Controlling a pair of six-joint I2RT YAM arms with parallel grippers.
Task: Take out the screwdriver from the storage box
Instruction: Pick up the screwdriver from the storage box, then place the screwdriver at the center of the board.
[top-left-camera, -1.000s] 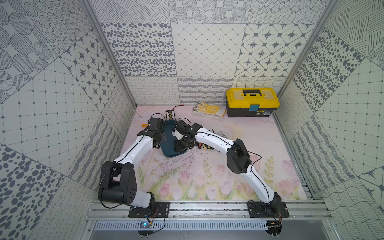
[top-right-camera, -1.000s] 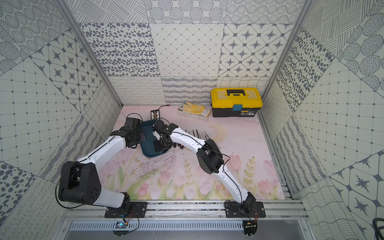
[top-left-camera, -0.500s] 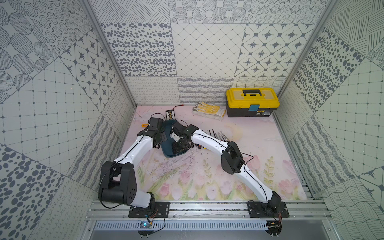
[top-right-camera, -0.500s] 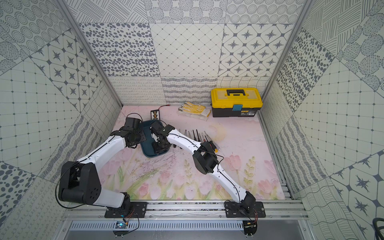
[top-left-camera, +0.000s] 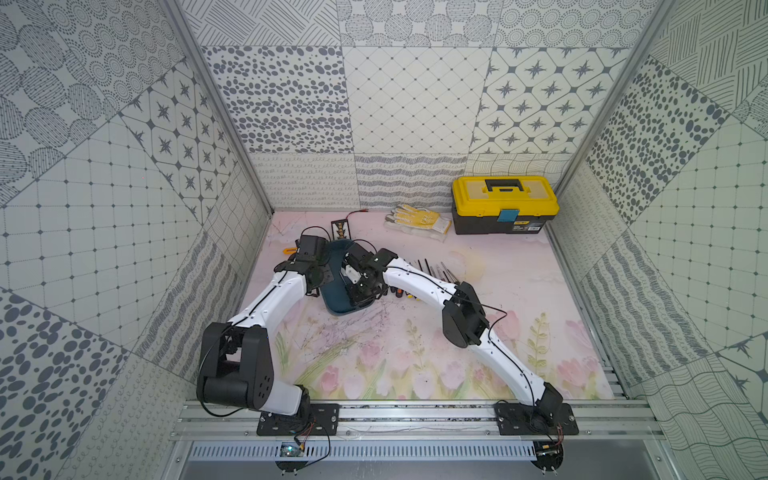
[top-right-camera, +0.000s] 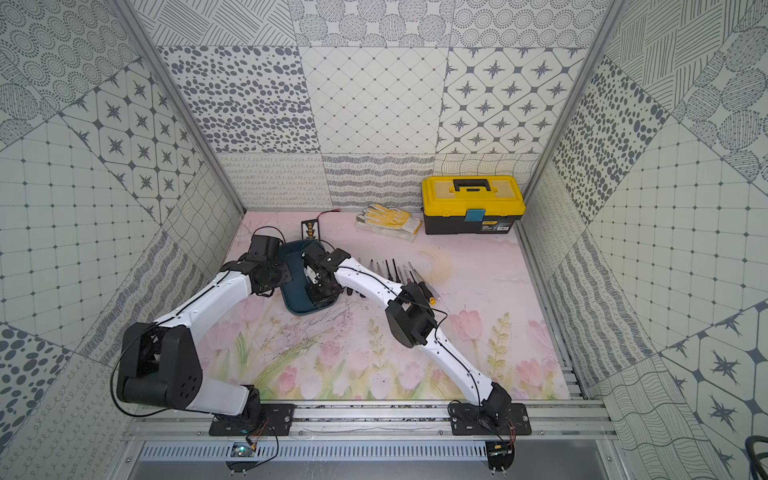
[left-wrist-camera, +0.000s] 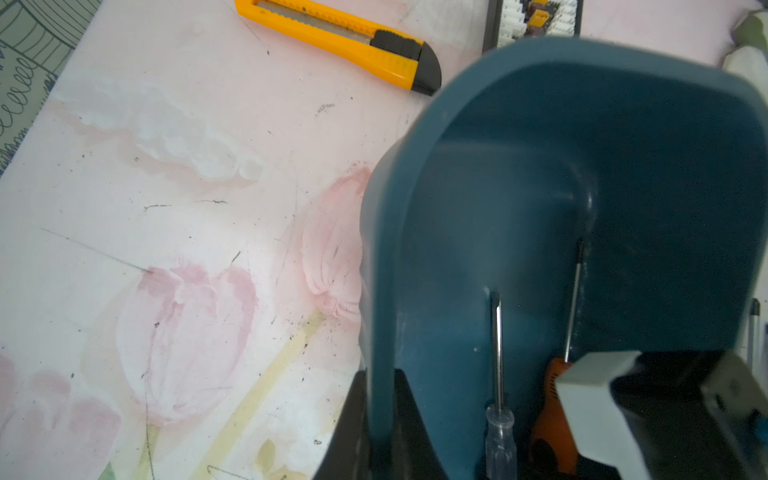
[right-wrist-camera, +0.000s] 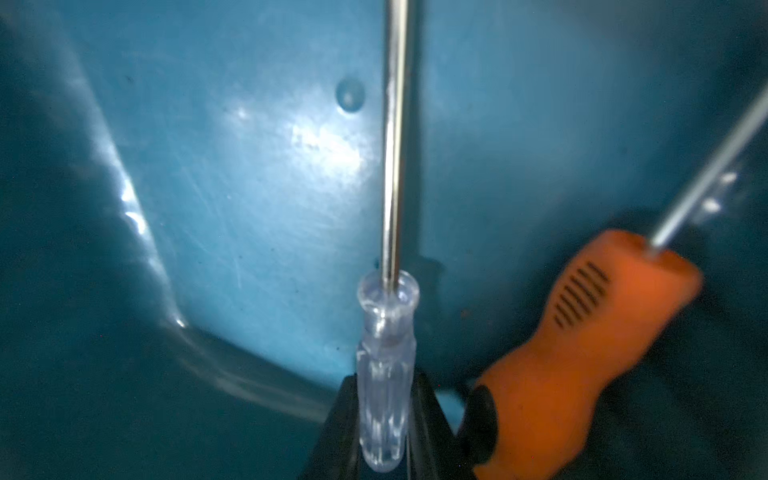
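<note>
Teal box (top-left-camera: 340, 307), on desk (top-left-camera: 415, 353): side wall clamped in closed left gripper (left-wrist-camera: 380, 428). Clear-handled screwdriver (right-wrist-camera: 386, 365), lying on box floor beside orange screwdriver (right-wrist-camera: 582, 332): handle gripped by right gripper (right-wrist-camera: 386, 419).

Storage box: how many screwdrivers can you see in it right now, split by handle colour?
Clear-handled screwdriver: 1
Orange-handled screwdriver: 1
Total visible in the storage box: 2
</note>
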